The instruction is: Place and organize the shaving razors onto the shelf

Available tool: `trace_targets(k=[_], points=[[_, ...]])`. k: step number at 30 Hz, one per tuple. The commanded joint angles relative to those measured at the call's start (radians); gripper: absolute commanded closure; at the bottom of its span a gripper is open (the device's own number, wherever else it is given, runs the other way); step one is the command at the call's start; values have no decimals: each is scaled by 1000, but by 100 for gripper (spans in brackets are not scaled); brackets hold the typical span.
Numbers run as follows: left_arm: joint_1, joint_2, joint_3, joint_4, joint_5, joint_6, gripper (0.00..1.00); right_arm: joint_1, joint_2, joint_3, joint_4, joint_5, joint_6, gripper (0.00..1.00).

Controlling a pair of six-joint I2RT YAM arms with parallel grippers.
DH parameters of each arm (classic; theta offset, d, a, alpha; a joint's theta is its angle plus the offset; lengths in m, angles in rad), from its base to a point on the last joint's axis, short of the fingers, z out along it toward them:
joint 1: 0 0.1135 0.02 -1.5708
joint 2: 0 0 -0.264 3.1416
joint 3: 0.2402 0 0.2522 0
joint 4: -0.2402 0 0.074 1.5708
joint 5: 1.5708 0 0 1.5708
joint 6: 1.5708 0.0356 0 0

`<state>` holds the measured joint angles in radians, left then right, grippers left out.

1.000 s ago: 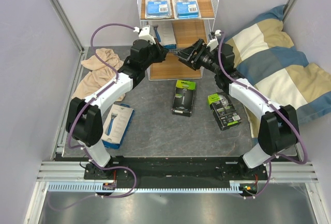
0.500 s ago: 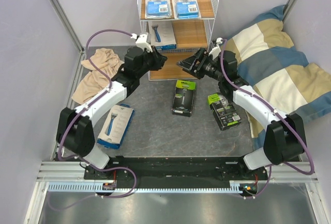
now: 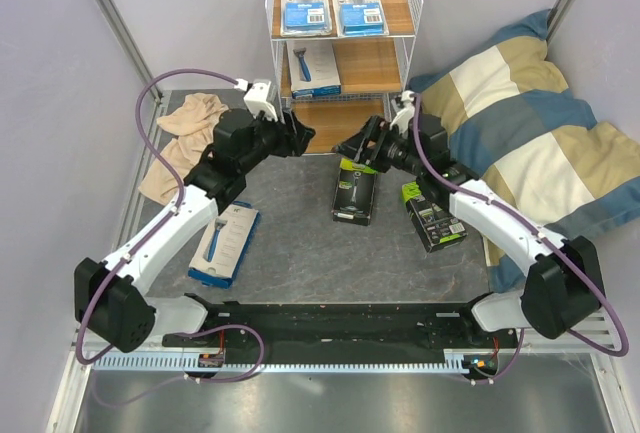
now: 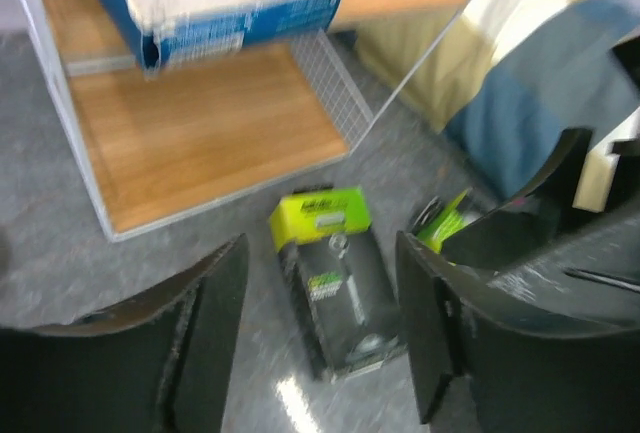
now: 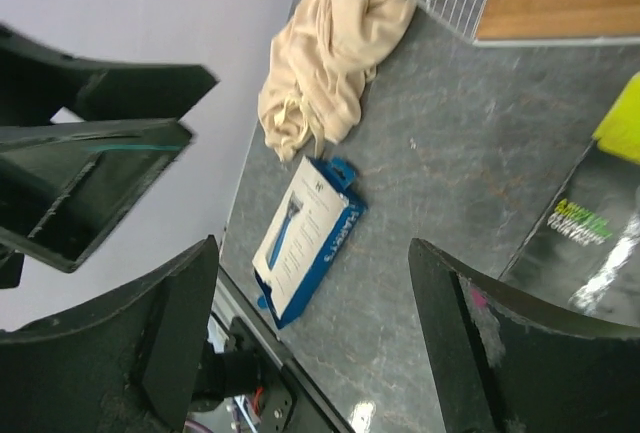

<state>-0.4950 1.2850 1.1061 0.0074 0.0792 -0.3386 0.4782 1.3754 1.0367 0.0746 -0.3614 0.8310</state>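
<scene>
At the far left a beige cloth (image 3: 188,135) was seen crumpled on the grey surface (image 3: 290,208), and near it a large white pack (image 3: 224,243) printed with a blue razor was laid flat. The left hand (image 3: 297,135) was held above the surface before the shelf (image 3: 372,53), released, its fingers (image 4: 215,333) parted with nothing between them. On the top board the left blister card (image 3: 305,5) and the right blister card (image 3: 358,6) were set side by side; a second white pack (image 3: 312,68) was laid at the left of the middle board. A black-and-green box (image 3: 356,188) was laid flat on the surface in front of the shelf. The right hand (image 3: 352,149) was held over its far end, spread wide and empty; it was well above the box, not touching it. A second black-and-green box (image 3: 432,215) was laid further right, beside a striped cushion (image 3: 530,113).
</scene>
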Motion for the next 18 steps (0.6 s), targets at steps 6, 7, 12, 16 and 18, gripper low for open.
trace_targets(k=[6, 7, 12, 16, 18], points=[[7, -101, -118, -162, -15, 29, 2, 175, 42, -89, 14, 93, -55, 12], [9, -108, -132, -173, -18, 29, 0, 201, 51, -110, 37, 91, -44, 12], [41, -156, -144, -257, -38, 3, 0, 305, 135, -148, 112, 95, -6, 10], [82, -208, -150, -322, -47, -36, 0, 381, 224, -121, 168, 95, 22, 10], [113, -226, -149, -348, -50, -54, 0, 413, 279, -107, 188, 84, 42, 10]])
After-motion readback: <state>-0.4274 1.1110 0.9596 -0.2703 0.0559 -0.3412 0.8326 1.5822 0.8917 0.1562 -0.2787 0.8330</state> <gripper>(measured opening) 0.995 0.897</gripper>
